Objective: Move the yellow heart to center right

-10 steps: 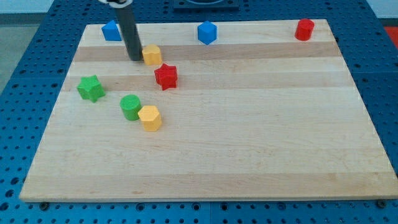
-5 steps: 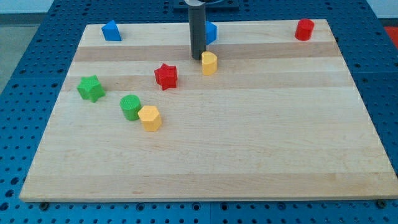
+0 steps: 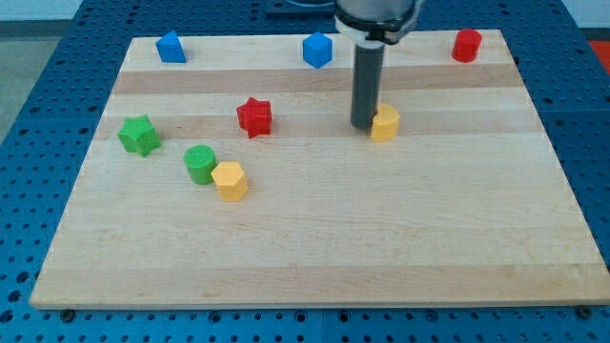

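Note:
The yellow heart (image 3: 386, 124) lies on the wooden board (image 3: 315, 257), a little right of the board's middle and slightly above mid-height. My tip (image 3: 362, 125) stands right against the heart's left side, touching it. The dark rod rises from there to the view's top.
A red star (image 3: 254, 116) lies left of my tip. A green star (image 3: 139, 134), a green cylinder (image 3: 200, 164) and a yellow hexagon block (image 3: 230, 180) sit at the left. Two blue blocks (image 3: 171, 47) (image 3: 317, 50) and a red block (image 3: 466, 45) line the top edge.
My tip has moved right and slightly down across the board, pushing the yellow heart from the upper left, past the red star, to right of centre.

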